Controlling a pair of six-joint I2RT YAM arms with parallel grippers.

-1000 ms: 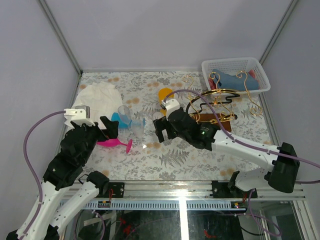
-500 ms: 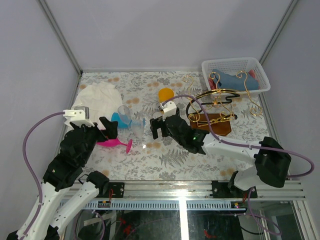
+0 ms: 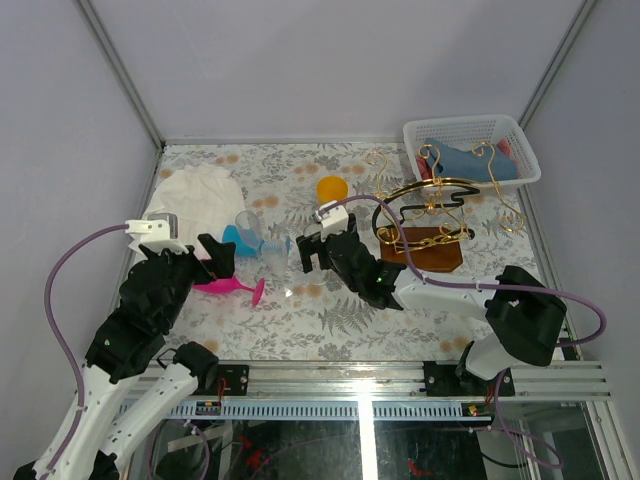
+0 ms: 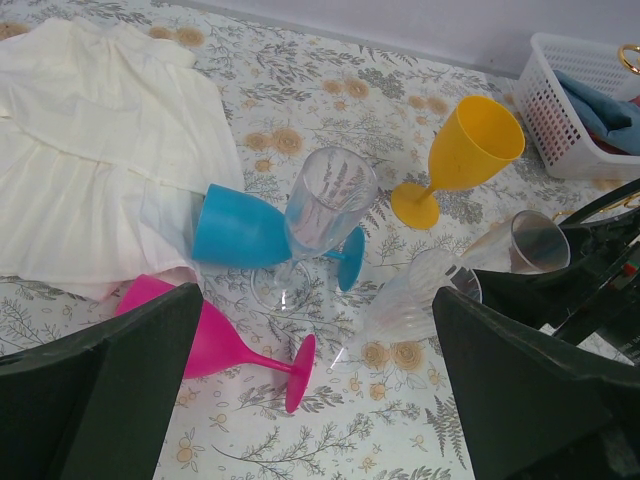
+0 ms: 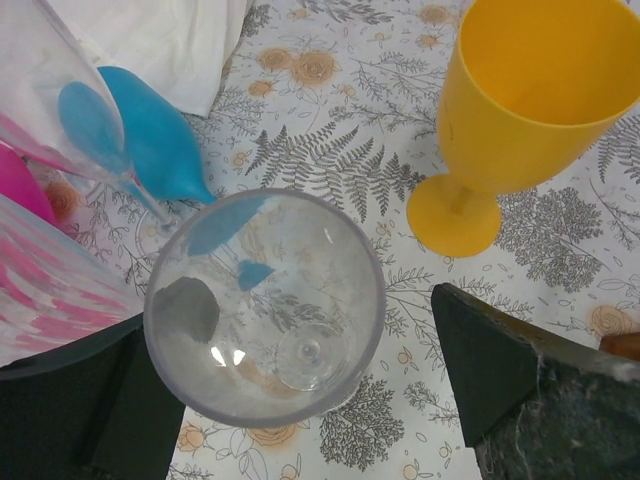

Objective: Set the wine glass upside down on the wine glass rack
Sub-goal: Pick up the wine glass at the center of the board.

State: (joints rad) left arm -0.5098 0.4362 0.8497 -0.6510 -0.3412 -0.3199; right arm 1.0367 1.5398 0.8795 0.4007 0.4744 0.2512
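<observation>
Right gripper (image 3: 312, 252) is spread wide, one finger on each side of the clear wine glass (image 5: 265, 300), and neither pad looks to be touching it. The glass stands upright between them with its rim up, and its stem and foot show straight down through the bowl. Just past the right finger (image 5: 520, 380) stands a yellow goblet (image 5: 530, 100), mouth up. Off the left finger lie a blue glass (image 5: 155, 135) and a tall clear flute (image 5: 60, 100).

Over to the left gripper (image 3: 220, 256), which is also fully spread and holds nothing. It hangs above the cluster. A pink glass (image 4: 220, 340) lies on its side close under the left finger, and a ribbed clear glass (image 4: 415, 300) lies tipped over by the right finger. The white cloth (image 4: 90, 180) is spread out farther to that hand's left.

The wine glass rack (image 3: 430, 245) stands to the right of the right hand, apart from it, with no glass on its gold arms. Beyond the rack, the white basket (image 3: 512, 132) holds a folded blue cloth (image 3: 465, 162) and a sliver of something red that I can't identify.
</observation>
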